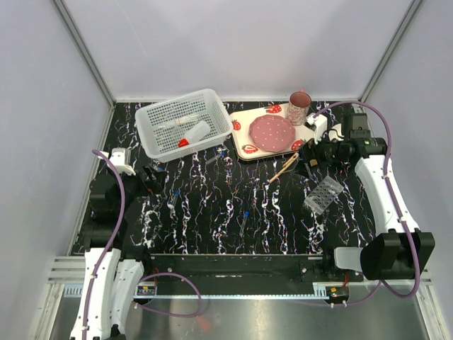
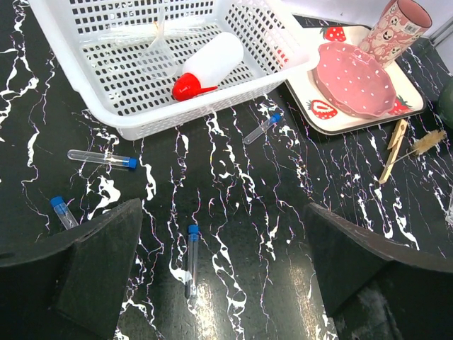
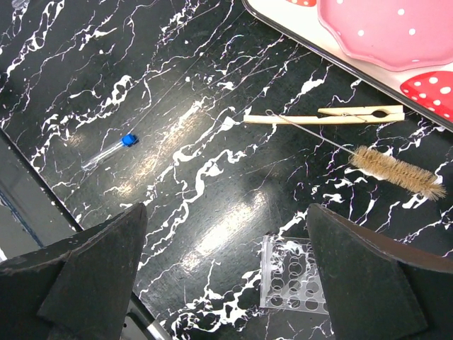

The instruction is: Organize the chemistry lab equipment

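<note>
A white squeeze bottle [image 2: 212,60] with a red cap lies in the white basket [image 1: 185,122] beside clear plastic tubes [image 2: 141,32]. Several blue-capped vials lie loose on the black marbled table: one [image 2: 192,258] between my left fingers' line of sight, others to its left [image 2: 102,158] and by the basket [image 2: 262,129]. A wooden clothespin [image 3: 325,115] and a wire tube brush [image 3: 393,170] lie by the tray. The clear grid tube rack [image 3: 294,283] lies under my right gripper [image 3: 223,276], which is open and empty. My left gripper [image 2: 223,269] is open and empty above the table.
A strawberry-print tray [image 1: 244,147] with a pink plate [image 1: 272,132] and a pink mug [image 1: 299,108] stands at the back right, beside the basket. One more vial [image 3: 110,150] lies left of the right gripper. White walls close in the table.
</note>
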Motion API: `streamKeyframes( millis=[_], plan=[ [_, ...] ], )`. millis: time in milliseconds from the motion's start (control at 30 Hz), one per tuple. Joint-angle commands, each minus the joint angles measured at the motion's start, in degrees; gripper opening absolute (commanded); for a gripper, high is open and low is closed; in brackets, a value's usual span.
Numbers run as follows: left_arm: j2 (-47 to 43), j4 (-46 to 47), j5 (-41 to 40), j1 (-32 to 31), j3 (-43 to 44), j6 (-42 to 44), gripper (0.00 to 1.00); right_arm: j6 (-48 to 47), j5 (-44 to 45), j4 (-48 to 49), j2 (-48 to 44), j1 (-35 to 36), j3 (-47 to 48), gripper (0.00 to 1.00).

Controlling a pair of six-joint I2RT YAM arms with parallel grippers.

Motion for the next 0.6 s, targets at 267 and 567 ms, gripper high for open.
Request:
streamKeyframes(
  millis=[267, 567],
  plan=[
    [0.27, 1.93, 0.19, -0.31, -0.02, 0.47, 0.99, -8.46, 1.14, 0.17, 3.16, -0.16, -0.01, 1.0],
    [0.44, 1.85, -0.08, -0.4, -0.02, 0.55, 0.99, -12.06, 2.73, -0.27, 6.59, -0.07, 0.43, 1.0]
  ],
)
